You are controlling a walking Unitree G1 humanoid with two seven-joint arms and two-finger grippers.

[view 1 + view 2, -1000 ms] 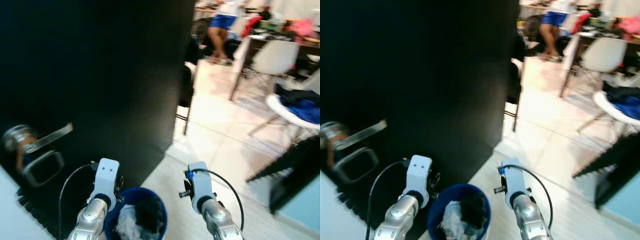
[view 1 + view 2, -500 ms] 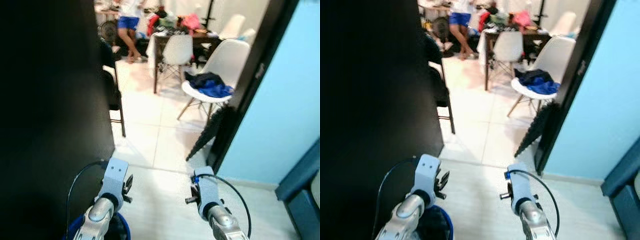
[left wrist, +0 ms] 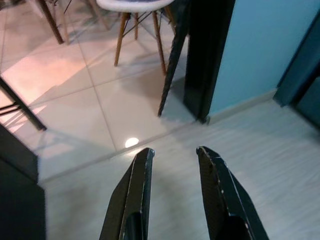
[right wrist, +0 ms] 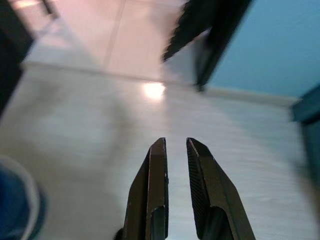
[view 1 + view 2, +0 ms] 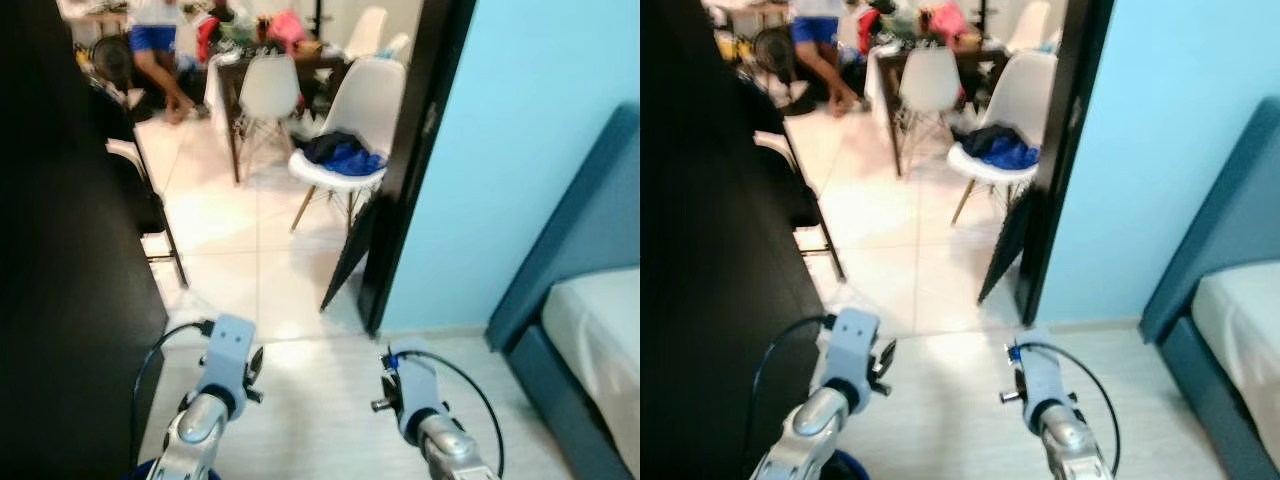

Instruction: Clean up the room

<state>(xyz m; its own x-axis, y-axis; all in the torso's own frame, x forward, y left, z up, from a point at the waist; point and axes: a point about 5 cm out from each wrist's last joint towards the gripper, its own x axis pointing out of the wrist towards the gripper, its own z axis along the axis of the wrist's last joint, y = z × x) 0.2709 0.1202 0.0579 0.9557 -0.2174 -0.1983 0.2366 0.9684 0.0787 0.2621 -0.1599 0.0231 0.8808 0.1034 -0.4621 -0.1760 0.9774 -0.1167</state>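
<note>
Your view has swung rightward over the last second: the black wall [image 5: 60, 300] that took up most of the picture now sits along the left edge, and a light blue wall [image 5: 520, 130] and the corner of a bed [image 5: 590, 330] have come in on the right. Judging by that, you are turning away from the dark corner to look for more to tidy.

Through the doorway the tiled floor [image 5: 240, 240] leads to a white chair [image 5: 355, 120] with dark blue clothes [image 5: 345, 155] heaped on its seat, likely the next thing to collect; a person [image 5: 155, 40] stands far behind it beside a cluttered table.

The blue bin [image 5: 845, 468], which was between your arms, now only peeks out low beside the left arm.

Left tool [image 3: 175, 152]: fingers moderately apart, empty, over bare floor. Right tool [image 4: 175, 145]: fingers nearly together, empty. The clothes lie well ahead of both.
</note>
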